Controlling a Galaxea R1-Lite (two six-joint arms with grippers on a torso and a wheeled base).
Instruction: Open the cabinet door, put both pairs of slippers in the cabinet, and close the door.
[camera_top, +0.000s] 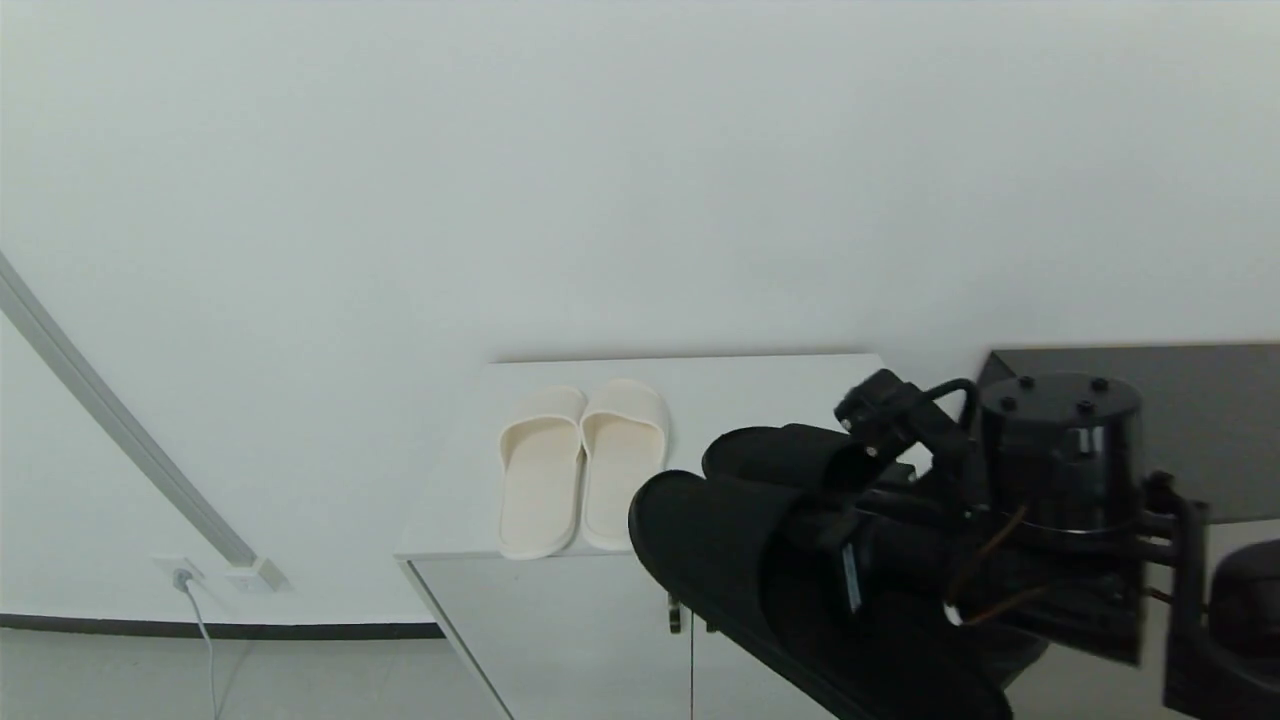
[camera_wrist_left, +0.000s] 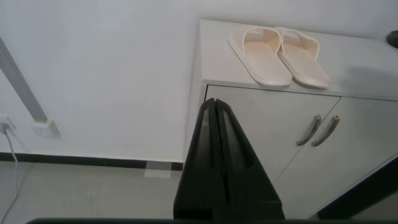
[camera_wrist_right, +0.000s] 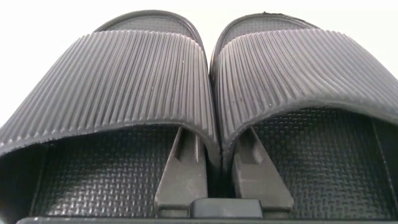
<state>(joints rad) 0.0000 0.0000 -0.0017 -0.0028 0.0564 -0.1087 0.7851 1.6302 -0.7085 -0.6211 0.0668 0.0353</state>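
Grip is applied by the right end effector (camera_wrist_right: 217, 174) to the black slippers (camera_top: 740, 540). One of its fingers (camera_wrist_right: 180, 171) is set inside each slipper, and the two adjoining inner edges of the ribbed straps are pinched between them, so that the pair is carried side by side.

In the head view the right arm is seen entering from the lower right and stretched towards the left, with its wrist turned so that the toes of the black slippers are pointed up and to the left. The pair is held raised in front of the right part of the cabinet (camera_top: 760, 375), level with its front top edge. Whether that edge is touched cannot be told.

The left end effector (camera_wrist_left: 216, 109) is clenched, with its fingers pressed flat together and nothing between them. It is held low and out from the cabinet's left front corner, aimed at the cabinet front and well apart from it.

The white slippers (camera_top: 582, 465) are laid side by side and touching on the cabinet top, left of the black pair, heels towards the front edge. Both doors (camera_wrist_left: 249, 130) are seen shut, and their two handles (camera_wrist_left: 317, 130) are set just beside each other at the middle.
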